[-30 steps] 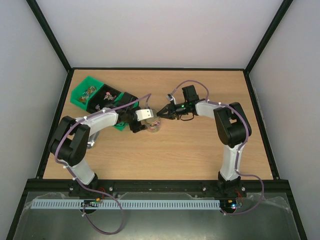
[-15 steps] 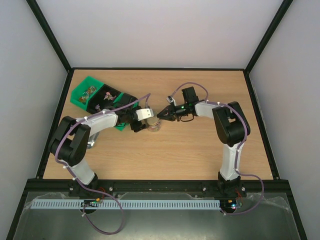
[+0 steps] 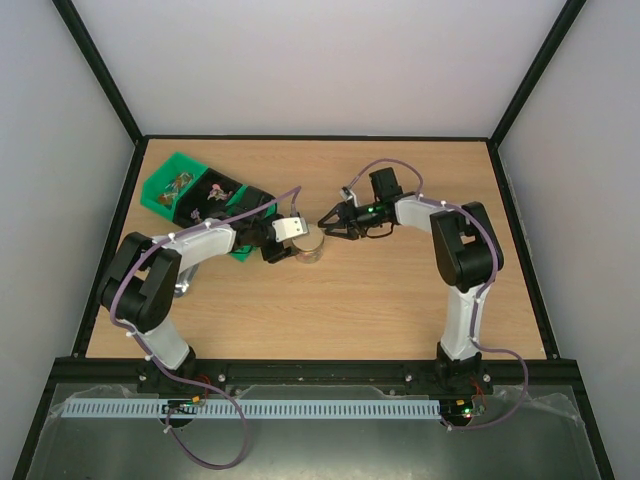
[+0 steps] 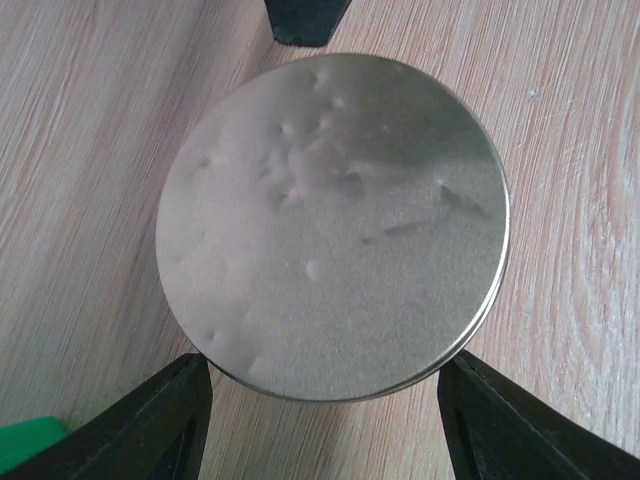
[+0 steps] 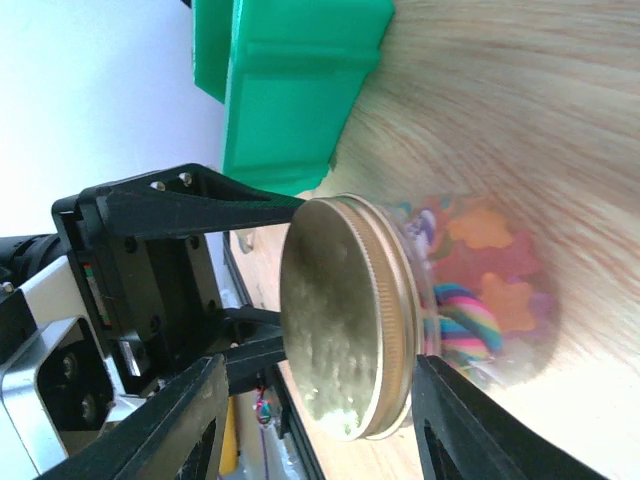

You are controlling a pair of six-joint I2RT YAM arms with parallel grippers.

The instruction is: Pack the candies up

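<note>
- Since a second ago the right gripper (image 3: 326,218) has drawn back from the jar (image 5: 490,300) toward 1 o'clock. Its fingers stand wide apart with nothing between them, and the tips are just short of the jar.
- Wooden table (image 3: 400,300): everything below rests on it.
- Green bin (image 5: 300,90): sits at 10 o'clock on the table, divided into compartments.
- Left gripper (image 4: 325,395): reaches in from the jar's 9 o'clock. Its fingers are spread to the jar's width and lie close against its two sides beneath the lid (image 4: 330,225).
- Jar: clear glass, upright near the table's middle, just beside the bin's 4 o'clock corner.
- Lid: round, dull metal, dimpled, seated on the jar's mouth. How tightly it sits cannot be told.
- Candies (image 5: 480,235): pink, orange and striped sweets fill the jar behind the glass. A few more lie in the bin's compartments.
</note>
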